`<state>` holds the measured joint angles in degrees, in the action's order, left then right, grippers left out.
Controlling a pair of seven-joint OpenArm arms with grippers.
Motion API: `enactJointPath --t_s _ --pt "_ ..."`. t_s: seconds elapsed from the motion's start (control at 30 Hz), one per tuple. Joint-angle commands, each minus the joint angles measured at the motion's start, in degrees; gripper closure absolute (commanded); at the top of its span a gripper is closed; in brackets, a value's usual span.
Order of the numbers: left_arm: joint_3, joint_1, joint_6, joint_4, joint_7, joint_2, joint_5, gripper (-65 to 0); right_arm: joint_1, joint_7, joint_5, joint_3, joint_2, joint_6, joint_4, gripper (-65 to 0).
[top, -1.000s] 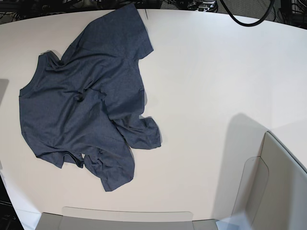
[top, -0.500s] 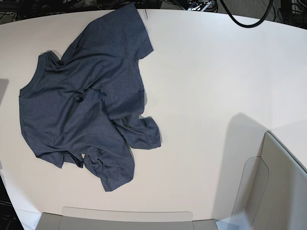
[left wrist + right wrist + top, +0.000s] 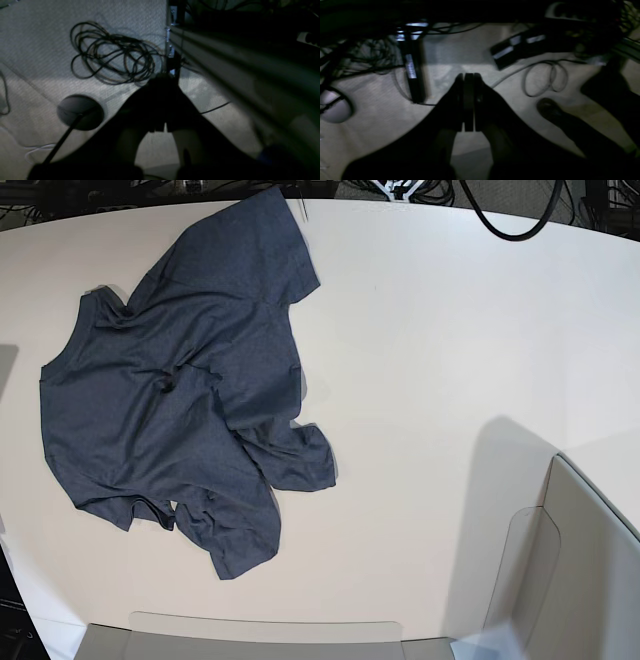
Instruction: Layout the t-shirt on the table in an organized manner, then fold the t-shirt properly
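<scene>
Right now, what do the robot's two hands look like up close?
Both are dark, nearly black, in dim light. The right gripper has two wedge-shaped jaws that widen toward the camera, with flat pads running as straight strips down the middle. The left gripper has the same dark wedge shape, but it is blurrier and its tip is hard to make out. No markings or cables show on either.

cloth on a smooth worktop

the t-shirt (image 3: 170,400) is soft, matt, heathered navy cloth, rumpled into folds; the worktop (image 3: 450,330) is smooth off-white with a faint sheen; the bin walls (image 3: 560,560) look like translucent grey plastic.
</scene>
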<state>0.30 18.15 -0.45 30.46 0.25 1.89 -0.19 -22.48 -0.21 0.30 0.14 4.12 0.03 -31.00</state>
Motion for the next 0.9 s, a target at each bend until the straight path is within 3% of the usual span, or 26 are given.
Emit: enactJointPath --t_s 0.0,0.3,0.57,0.87 --pt "-0.1 2.6 0.0 2.6 -0.7 -0.2 0.1 0.0 -2.4 0.6 0.2 0.1 0.7 0.2 -2.1 0.0" --pt "0.5 17.8 0.0 23.5 -0.7 -0.4 0.1 0.0 -18.9 0.7 0.3 0.2 3.0 0.2 -24.0 0.0" --pt "0.4 26.6 0.0 38.2 -0.6 -5.5 0.1 0.0 -29.8 0.8 0.3 4.2 3.0 -0.1 -41.0 0.0" --pt "-0.1 36.5 0.0 56.9 -0.4 -12.7 0.0 0.0 -39.5 0.8 0.2 16.1 3.0 -0.1 -62.5 0.0"
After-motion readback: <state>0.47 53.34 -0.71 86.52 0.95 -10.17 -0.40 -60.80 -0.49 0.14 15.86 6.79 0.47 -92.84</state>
